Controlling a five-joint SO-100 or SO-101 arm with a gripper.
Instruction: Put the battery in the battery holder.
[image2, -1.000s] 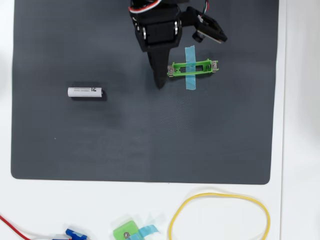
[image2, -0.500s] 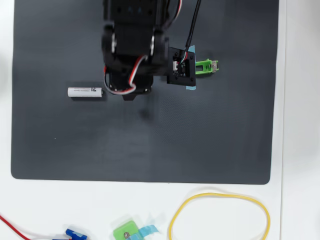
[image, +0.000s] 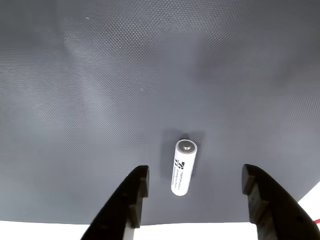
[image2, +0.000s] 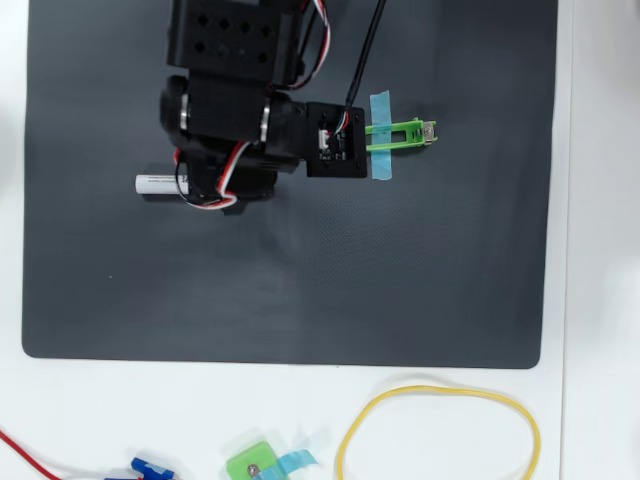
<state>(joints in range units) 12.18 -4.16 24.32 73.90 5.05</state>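
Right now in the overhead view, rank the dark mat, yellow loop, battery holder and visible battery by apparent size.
1. Dark mat
2. Yellow loop
3. Battery holder, partly under the arm
4. Battery, partly hidden by the arm, so this placing is unsure.

One white battery (image2: 155, 183), one green battery holder (image2: 400, 134), one smaller green piece (image2: 252, 463) and one yellow loop (image2: 440, 432) lie around one dark mat (image2: 300, 280).

Even bright light; sharp focus; soft glare on mat (image: 100, 75).
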